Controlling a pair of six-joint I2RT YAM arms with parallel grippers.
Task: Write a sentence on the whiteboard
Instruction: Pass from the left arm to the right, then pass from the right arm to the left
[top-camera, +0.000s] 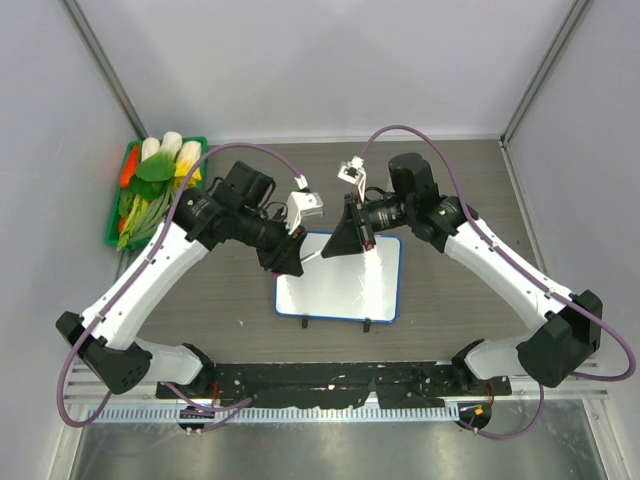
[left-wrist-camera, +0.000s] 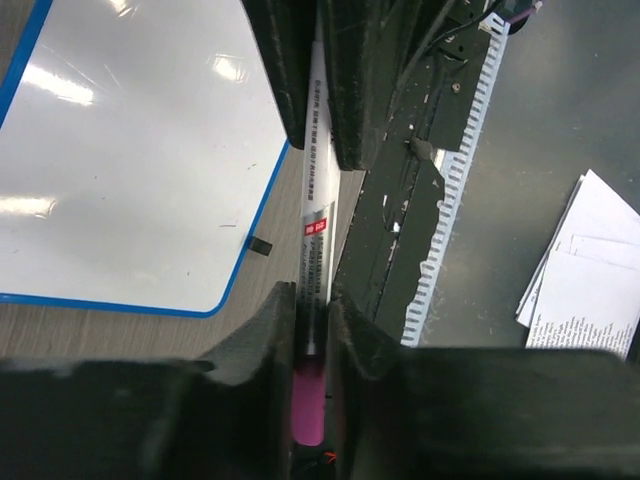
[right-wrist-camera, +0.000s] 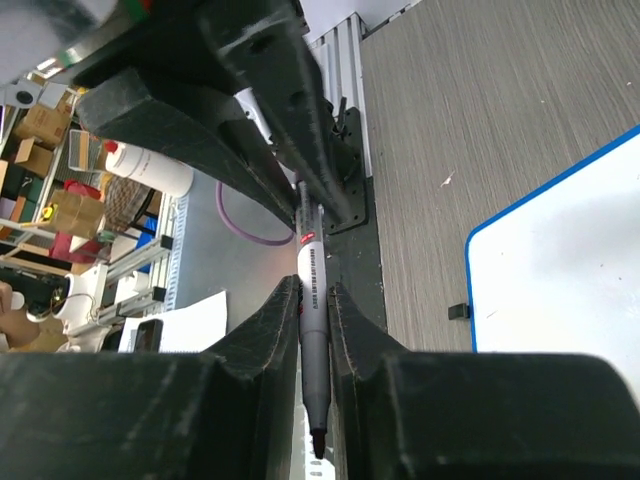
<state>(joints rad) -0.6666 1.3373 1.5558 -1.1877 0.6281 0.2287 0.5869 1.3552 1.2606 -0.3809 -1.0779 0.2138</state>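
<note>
The whiteboard (top-camera: 340, 280) lies flat at the table's middle, white with a thin blue rim. Its face shows no writing, so the sentence is not yet written. Above its far edge a grey-white marker (top-camera: 313, 256) spans between both grippers. My left gripper (top-camera: 297, 255) is shut on the marker's pink end (left-wrist-camera: 308, 400). My right gripper (top-camera: 335, 246) is shut on the barrel (right-wrist-camera: 311, 280) near the bare dark tip (right-wrist-camera: 318, 440), which points back toward its wrist. The board's corner shows in the left wrist view (left-wrist-camera: 130, 150) and the right wrist view (right-wrist-camera: 570, 260).
A green basket (top-camera: 110, 228) of vegetables stands at the far left. A black base rail (top-camera: 330, 378) runs along the near edge. Loose printed papers (left-wrist-camera: 590, 270) lie beyond the table's edge. Two black clip feet (top-camera: 304, 320) sit on the board's near rim.
</note>
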